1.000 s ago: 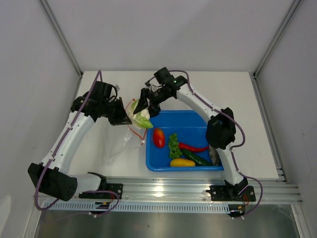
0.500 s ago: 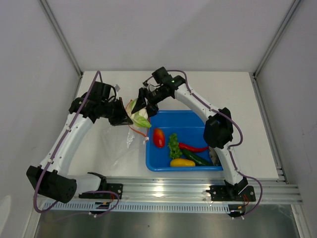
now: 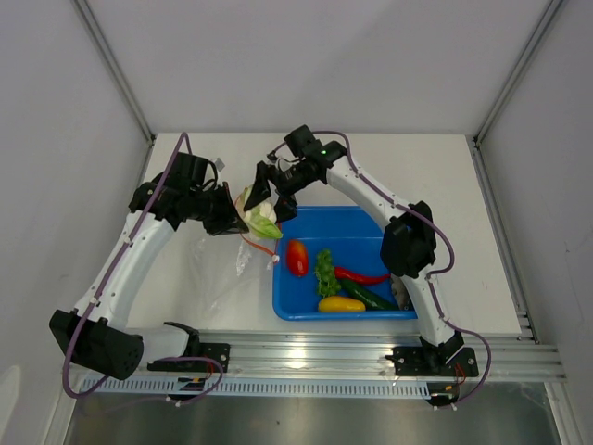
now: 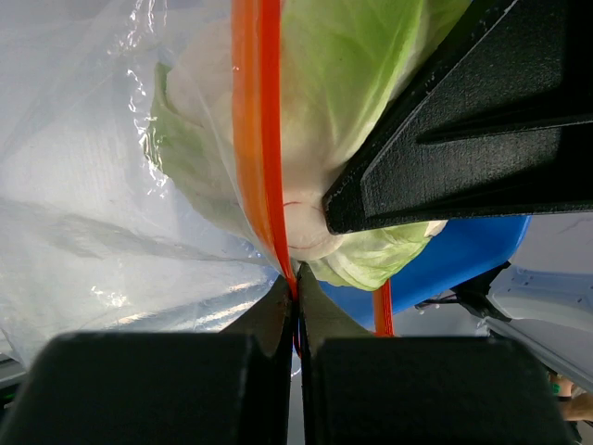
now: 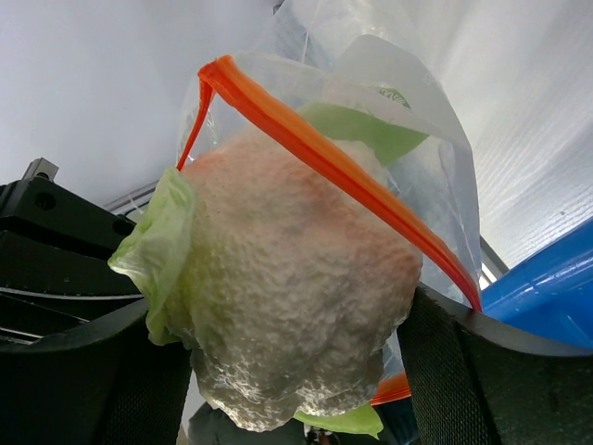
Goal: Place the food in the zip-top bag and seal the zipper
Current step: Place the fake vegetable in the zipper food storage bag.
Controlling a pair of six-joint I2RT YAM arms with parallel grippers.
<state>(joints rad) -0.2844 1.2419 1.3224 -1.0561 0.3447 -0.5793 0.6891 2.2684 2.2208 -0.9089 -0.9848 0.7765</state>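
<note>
Overall: the cauliflower was being loaded; nothing was sealed yet.
Left gripper (image 4: 296, 287): clenched on the zipper (image 4: 258, 139), holding the bag's mouth up off the table.
Right gripper (image 5: 287, 371): straddled the cauliflower (image 5: 296, 306); whether its fingers pressed it or stood clear could not be told.
Zip-top bag (image 3: 227, 278): hung from the left gripper, with its body trailing down to the table left of the blue tray (image 3: 352, 227).
Key relation: the cauliflower sat at the mouth, directly ahead of the right gripper and toward the left arm. One zipper strip ran diagonally across it, the other passed beneath.
Judgement: it appeared only partly through, so the coming push should run square to the strip.
Other food: tomato (image 3: 296, 257), lettuce (image 3: 325, 272), chili (image 3: 361, 276), squash (image 3: 340, 303) and cucumber (image 3: 371, 297) lay in the tray, nearer the right arm.
</note>
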